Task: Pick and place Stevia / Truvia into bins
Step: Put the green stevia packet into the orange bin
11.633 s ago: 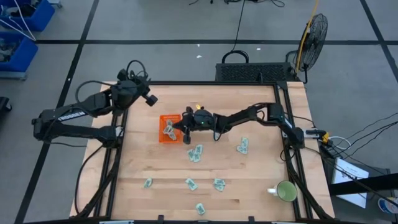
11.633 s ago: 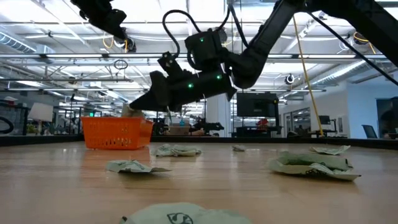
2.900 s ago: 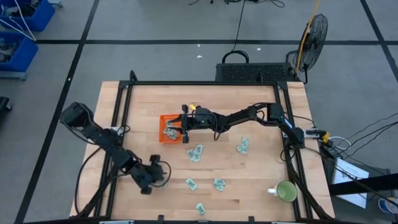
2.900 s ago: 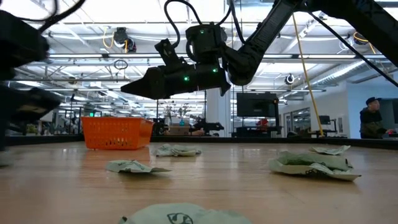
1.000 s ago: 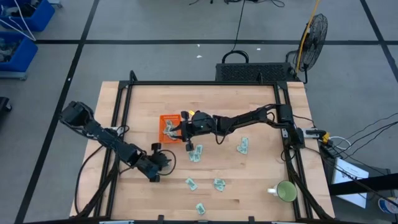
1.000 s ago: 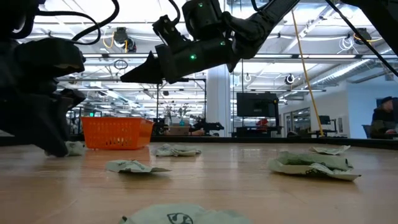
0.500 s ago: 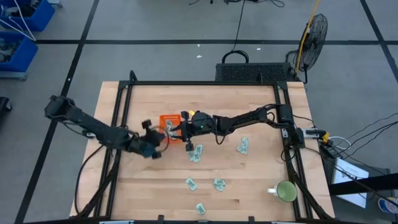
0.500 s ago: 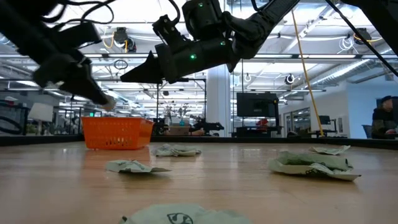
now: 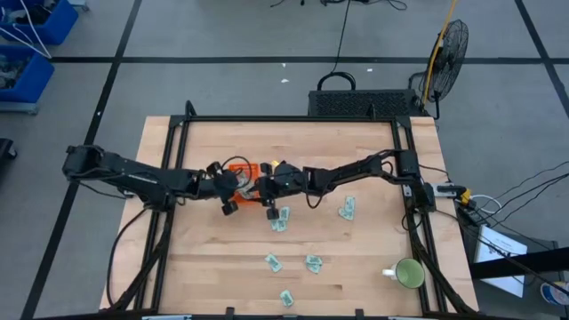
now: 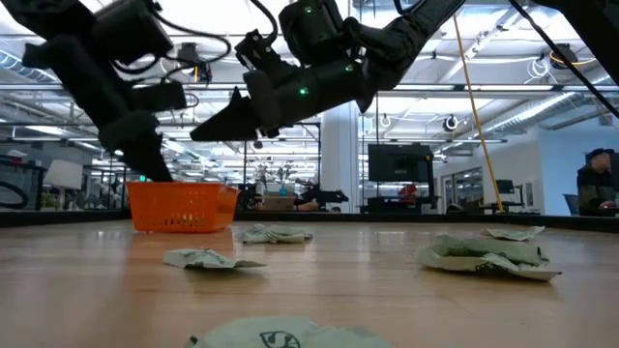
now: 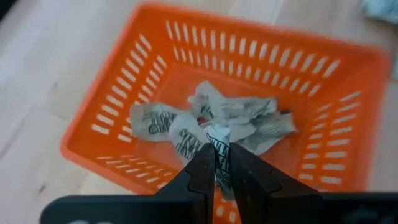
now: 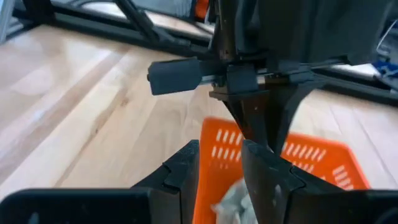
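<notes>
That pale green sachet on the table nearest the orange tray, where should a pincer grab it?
Come straight down onto the crumpled pale green and white paper sachet. It lies low on the wooden table, so pinch a raised crease near its middle; its edges probably sit too flush.

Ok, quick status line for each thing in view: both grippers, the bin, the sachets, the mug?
Left gripper: over the orange bin, shut on a sachet.
Right gripper: beside the bin, fingers a little apart, nothing between them.
Orange bin: upright, holds a pile of sachets.
Loose sachets: flat on the table.
Green mug: upright, untouched.
</notes>
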Robot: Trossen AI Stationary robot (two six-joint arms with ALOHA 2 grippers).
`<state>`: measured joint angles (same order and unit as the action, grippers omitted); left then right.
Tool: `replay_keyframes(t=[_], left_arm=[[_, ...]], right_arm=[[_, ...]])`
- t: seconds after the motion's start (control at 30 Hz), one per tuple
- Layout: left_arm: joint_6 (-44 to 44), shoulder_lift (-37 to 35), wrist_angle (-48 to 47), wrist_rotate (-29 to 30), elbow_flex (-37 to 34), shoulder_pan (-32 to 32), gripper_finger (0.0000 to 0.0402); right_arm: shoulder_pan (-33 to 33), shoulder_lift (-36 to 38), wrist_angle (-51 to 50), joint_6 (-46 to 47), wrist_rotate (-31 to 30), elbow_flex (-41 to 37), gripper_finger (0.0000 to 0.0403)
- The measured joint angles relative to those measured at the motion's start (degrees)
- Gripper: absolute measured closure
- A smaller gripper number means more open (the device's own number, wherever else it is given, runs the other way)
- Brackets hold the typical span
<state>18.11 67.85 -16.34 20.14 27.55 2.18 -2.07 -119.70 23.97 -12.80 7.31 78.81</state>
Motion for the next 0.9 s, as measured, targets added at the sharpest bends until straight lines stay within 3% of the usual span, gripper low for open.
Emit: replay_keyframes(t=[0.27,0.53,0.77,0.9], left_arm=[[0.4,3.4,1.0,-0.6,0.0,-0.7,0.0293],[-4.9,-0.1,7.3,1.8,0.1,-0.7,0.0249],[-11.6,-4.0,13.8,3.5,0.1,-1.2,0.0247],[-14.9,-4.7,17.2,3.9,0.1,-1.9,0.0247]], right_arm=[[0.0,5.5,-10.3,-0.2,0.0,0.0,0.0289],[1.9,16.7,-34.4,4.0,-1.1,0.0,0.0289],[8.4,24.7,-58.1,17.5,-23.1,0.0,0.0289],[11.9,26.8,-66.3,27.9,-23.7,-1.1,0.0289]])
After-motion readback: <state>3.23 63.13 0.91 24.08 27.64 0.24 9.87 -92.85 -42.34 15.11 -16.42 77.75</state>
